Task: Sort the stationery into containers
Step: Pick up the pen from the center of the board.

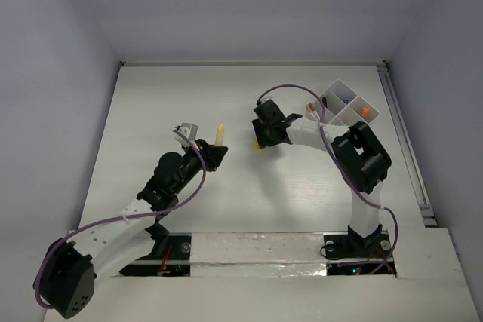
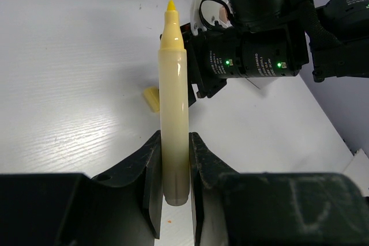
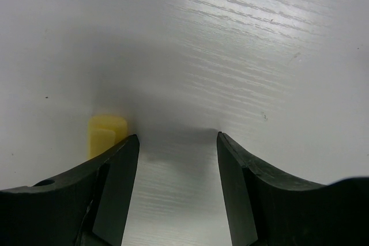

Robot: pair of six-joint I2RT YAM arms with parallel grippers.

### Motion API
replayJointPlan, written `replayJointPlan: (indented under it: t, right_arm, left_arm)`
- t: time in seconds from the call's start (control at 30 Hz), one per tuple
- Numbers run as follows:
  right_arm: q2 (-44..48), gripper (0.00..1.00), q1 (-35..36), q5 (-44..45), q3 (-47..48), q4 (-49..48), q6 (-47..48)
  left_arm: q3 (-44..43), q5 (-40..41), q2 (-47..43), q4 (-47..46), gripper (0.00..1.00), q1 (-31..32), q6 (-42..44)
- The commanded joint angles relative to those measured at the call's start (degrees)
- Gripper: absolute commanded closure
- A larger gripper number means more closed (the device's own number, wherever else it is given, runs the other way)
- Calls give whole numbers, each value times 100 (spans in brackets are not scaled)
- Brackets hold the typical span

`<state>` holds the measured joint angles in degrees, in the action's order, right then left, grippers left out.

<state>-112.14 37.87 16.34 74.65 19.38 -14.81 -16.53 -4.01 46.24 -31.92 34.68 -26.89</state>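
**Left gripper** [image 2: 174, 139]: jaws clamped on the lower barrel of the yellow marker [image 2: 173, 90]. It sits well to the left of the white organiser tray [image 1: 332, 90], on the far side of the right gripper from it.

**Yellow marker**: pale barrel, yellow nib end uncovered. It is held off the table [image 1: 189, 96], with its tip pointing away from the arm bases.

**Right gripper** [image 3: 177, 139]: jaws apart with bare table between them, nothing held. It is low over the table, near the tray's left side.

**Small yellow piece** [image 3: 105, 133]: lies on the table left of the tray, at the right gripper. In the right wrist view it sits just outside one finger, not in the gap, and is partly hidden behind that finger. Whether it touches the finger cannot be told.

**White organiser tray**: divided by thin walls and set at the table's far right corner. A blue item [image 1: 343, 99] shows in one compartment and an orange item [image 1: 364, 113] in another. The other contents are too small to tell.
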Motion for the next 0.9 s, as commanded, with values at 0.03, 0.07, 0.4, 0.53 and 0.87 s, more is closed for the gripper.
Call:
replayJointPlan:
  t: [0.03,0.07,0.4,0.53,0.87]
  right_arm:
    - [340,38,-43,317,-64,268,-48]
    - [429,38,-43,326,-91,251,-92]
    - [781,32,194,-376,-294,-452,-461]
    - [606,31,256,-579,-188,-637,-558]
    - [-71,39,362,-430,111,-576,-655]
  left_arm:
    - [1,-12,8,-385,100,4,44]
    - [1,-12,8,-385,100,4,35]
    - [10,50,-71,-350,100,4,53]
    - [10,32,-62,-350,100,4,53]
    - [10,76,-150,-306,100,4,70]
